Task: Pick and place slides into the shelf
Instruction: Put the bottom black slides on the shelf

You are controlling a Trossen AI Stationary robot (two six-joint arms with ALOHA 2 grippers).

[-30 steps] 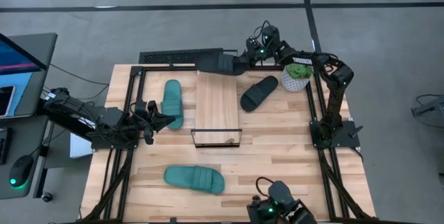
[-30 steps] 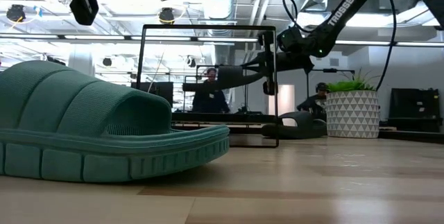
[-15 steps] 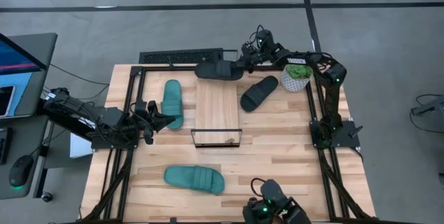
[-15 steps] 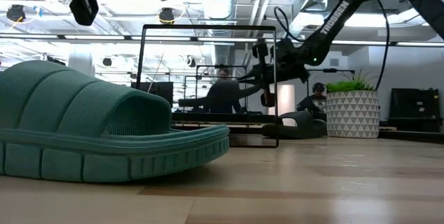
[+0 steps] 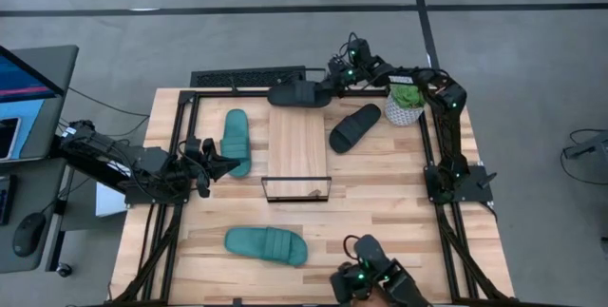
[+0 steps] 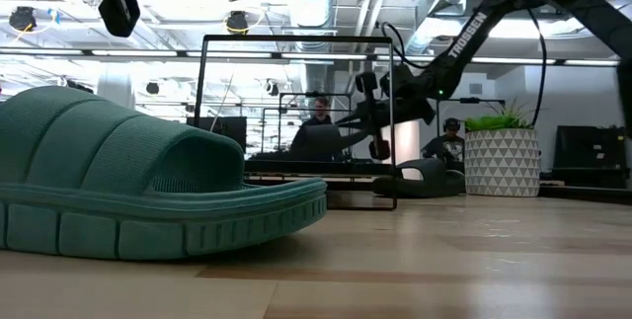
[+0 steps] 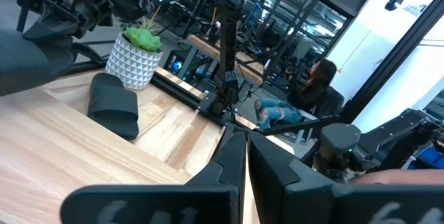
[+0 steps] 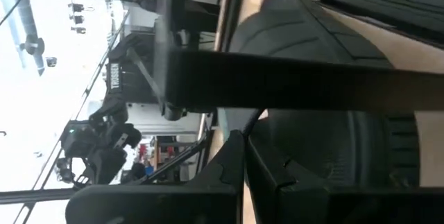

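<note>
From above, the small light-wood plank shelf on a thin black wire frame [image 5: 297, 145] stood in the middle of the larger wooden tabletop [image 5: 399, 212]. The right gripper [image 5: 328, 88] reached in from the far right corner and was clamped on a black rubber slide sandal [image 5: 296, 95], holding it at the shelf's far end. A second black ribbed slide [image 5: 354, 127] lay on the tabletop beside the shelf's right edge, near a white patterned pot with a green plant [image 5: 406, 105]. One teal green rubber slide [image 5: 236, 141] lay toward the left edge, with the left gripper [image 5: 226, 163] just beside it; its fingers were closed. Another teal slide [image 5: 266, 245] lay near the front edge.

At table height, the near teal slide [image 6: 148, 191] filled the left foreground, the shelf's wire frame [image 6: 296, 112] stood behind it, and the held black slide [image 6: 316, 141] hung inside that outline.

The left wrist camera showed the second black slide [image 7: 114, 104] and the pot [image 7: 137, 57] on the wood.

The right wrist camera showed the ribbed black slide [image 8: 326, 113] filling much of the right half of the frame.
</note>
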